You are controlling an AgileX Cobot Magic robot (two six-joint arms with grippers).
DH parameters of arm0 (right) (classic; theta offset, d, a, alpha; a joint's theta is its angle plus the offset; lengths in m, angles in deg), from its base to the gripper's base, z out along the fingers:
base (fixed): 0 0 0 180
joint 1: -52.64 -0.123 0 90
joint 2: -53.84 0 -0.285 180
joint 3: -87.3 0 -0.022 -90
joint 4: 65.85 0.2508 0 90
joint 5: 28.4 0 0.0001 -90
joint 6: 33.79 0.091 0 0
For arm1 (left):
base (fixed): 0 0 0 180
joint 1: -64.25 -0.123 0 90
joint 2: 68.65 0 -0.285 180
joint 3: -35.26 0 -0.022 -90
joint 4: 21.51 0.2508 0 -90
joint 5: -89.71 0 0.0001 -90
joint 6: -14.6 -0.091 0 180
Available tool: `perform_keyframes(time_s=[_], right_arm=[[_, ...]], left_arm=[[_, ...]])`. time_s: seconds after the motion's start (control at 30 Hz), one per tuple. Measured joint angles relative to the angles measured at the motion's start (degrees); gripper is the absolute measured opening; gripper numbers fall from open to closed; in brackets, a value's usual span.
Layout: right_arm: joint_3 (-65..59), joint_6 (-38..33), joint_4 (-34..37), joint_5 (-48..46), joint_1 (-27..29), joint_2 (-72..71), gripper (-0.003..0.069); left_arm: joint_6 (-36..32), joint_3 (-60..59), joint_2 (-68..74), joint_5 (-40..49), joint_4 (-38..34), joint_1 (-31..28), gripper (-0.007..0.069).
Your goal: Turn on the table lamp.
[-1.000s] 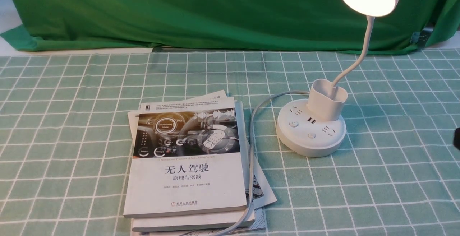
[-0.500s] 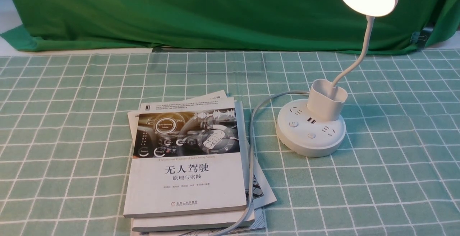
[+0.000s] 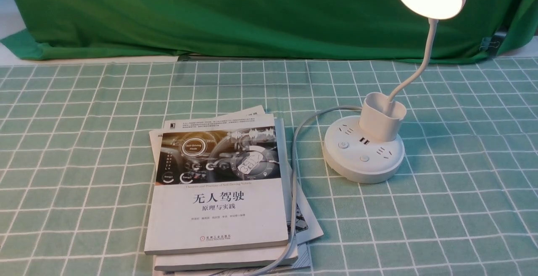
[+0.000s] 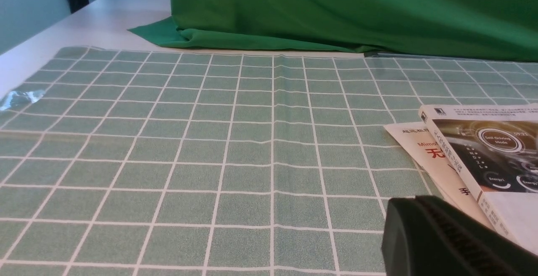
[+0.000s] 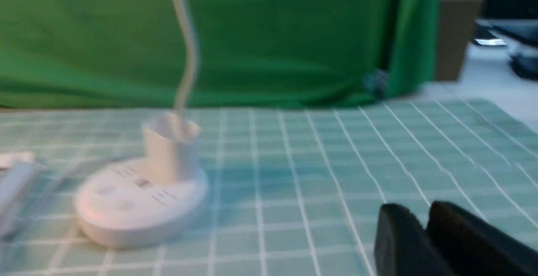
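The right pincer (image 5: 420, 219), partly open and empty, has backed away toward the right edge of the table (image 3: 483, 208), and the table lamp (image 3: 380, 122) shines, so the job looks done.

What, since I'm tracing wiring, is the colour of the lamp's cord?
Light grey; the cord shows best in the front view.

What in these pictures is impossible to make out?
1. Front view: the top edge clips the head of the table lamp; its grey cord leaves the bottom edge.
2. Left wrist view: left gripper cut off at the corner, state unclear.
3. Right wrist view: blur hides exactly how far the right gripper is open.
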Motion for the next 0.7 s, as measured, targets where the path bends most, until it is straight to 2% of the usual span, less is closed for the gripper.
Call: perform_keyframes(time_s=[0.23,0.47,0.7], right_arm=[[-1.8,0.8,0.0,-1.5,0.2,0.0,0.0164],[-1.9,0.9,-0.1,-1.6,-6.0,0.0,0.0178],[-1.9,-0.6,-1.5,-1.6,-6.4,0.0,0.019]], left_arm=[[0.0,0.0,0.0,0.0,0.0,0.0,0.0021],[0.0,0.0,0.0,0.0,0.0,0.0,0.0021],[0.0,0.0,0.0,0.0,0.0,0.0,0.0021]])
